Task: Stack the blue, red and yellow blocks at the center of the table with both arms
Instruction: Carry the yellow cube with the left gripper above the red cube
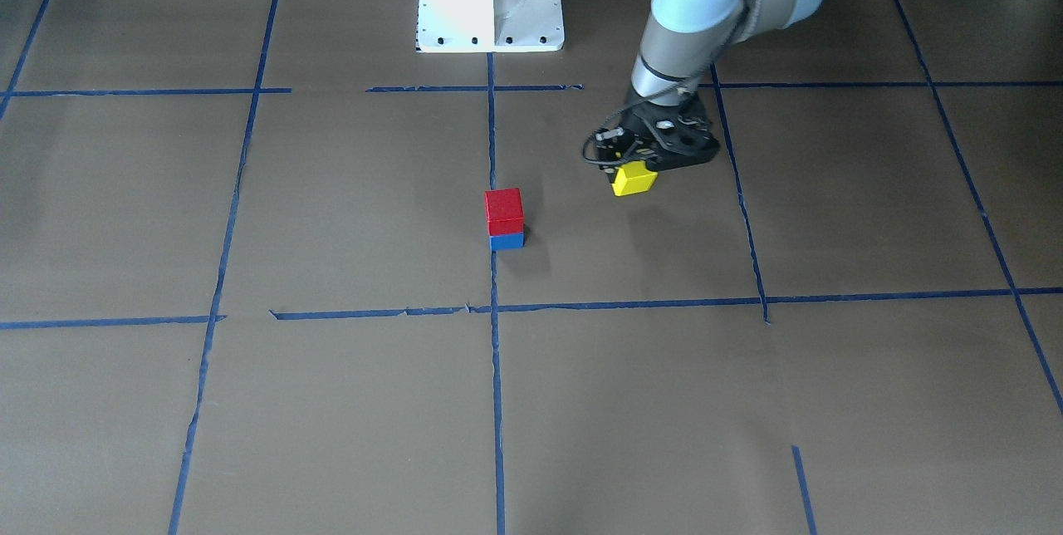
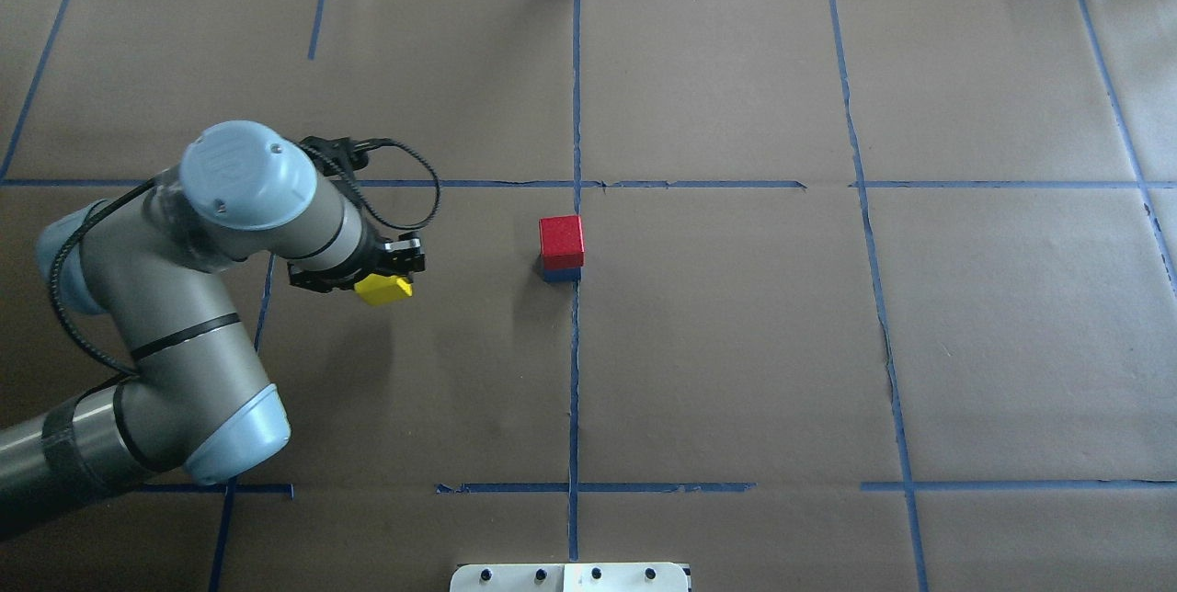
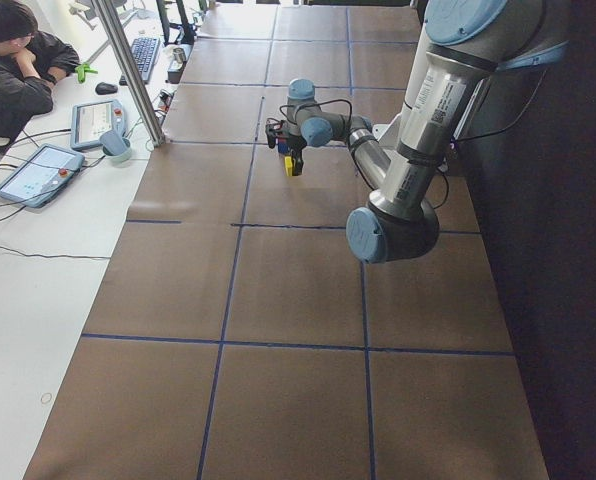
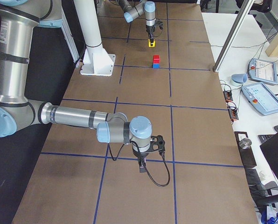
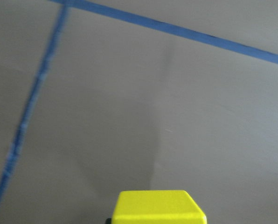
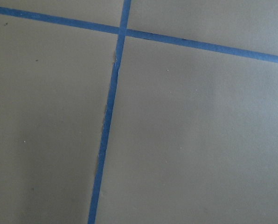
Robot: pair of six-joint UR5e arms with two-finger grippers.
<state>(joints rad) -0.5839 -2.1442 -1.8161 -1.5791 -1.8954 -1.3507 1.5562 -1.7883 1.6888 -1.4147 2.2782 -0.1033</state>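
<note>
Yellow block (image 1: 634,179): clamped at the fingertips of the left gripper (image 1: 641,163), apparently lifted off the table (image 1: 349,402). Red block (image 1: 504,211) sits on the blue block (image 1: 507,241), well apart from that gripper, to its right. Judged: two of three stacked; yellow not yet carried over and placed on red. Right gripper (image 4: 142,165): far off, open or closed cannot be told. Arm sticker (image 3: 440,95): unreadable.

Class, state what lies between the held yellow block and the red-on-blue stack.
Only bare brown paper lies between the yellow block and the red block atop the blue block; the overhead view shows it.
</note>
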